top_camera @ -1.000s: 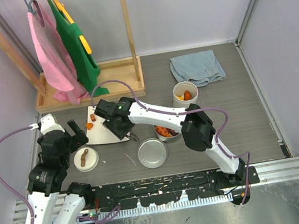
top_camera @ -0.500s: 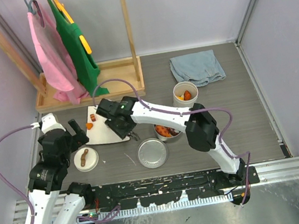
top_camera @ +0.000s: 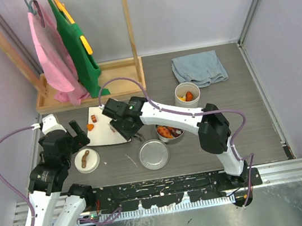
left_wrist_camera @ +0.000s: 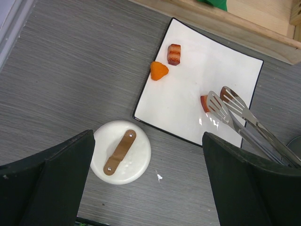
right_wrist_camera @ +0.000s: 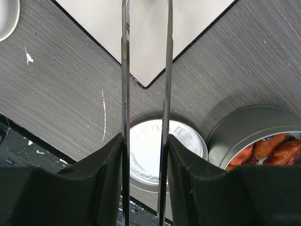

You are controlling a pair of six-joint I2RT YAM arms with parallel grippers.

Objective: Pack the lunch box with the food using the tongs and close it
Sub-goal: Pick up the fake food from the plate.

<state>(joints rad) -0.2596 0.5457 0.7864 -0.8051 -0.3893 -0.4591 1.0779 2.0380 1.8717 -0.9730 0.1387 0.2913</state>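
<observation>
My right gripper (right_wrist_camera: 145,147) is shut on the tongs (right_wrist_camera: 124,70), squeezing both slim arms between its fingers. In the left wrist view the tongs (left_wrist_camera: 249,127) reach over the white square plate (left_wrist_camera: 188,113), their tips beside a red piece of food (left_wrist_camera: 205,102). A brown-red piece (left_wrist_camera: 174,54) and an orange piece (left_wrist_camera: 159,70) lie near the plate's far corner. The steel tin (top_camera: 168,132) holds orange and red food (right_wrist_camera: 270,148). Its flat lid (top_camera: 154,154) lies beside it. The white tub (top_camera: 187,94) has orange food inside. My left gripper (left_wrist_camera: 148,188) is open above the white lid (left_wrist_camera: 121,151) with the brown handle.
A wooden rack (top_camera: 116,72) with a pink and a green cloth stands at the back left, just beyond the plate (top_camera: 106,134). A blue towel (top_camera: 199,69) lies at the back right. The right arm (top_camera: 168,116) stretches across the tin.
The right arm has shifted a little to the right, drawing the gripper and tongs slightly back over the plate. The left arm has stayed where it was.
</observation>
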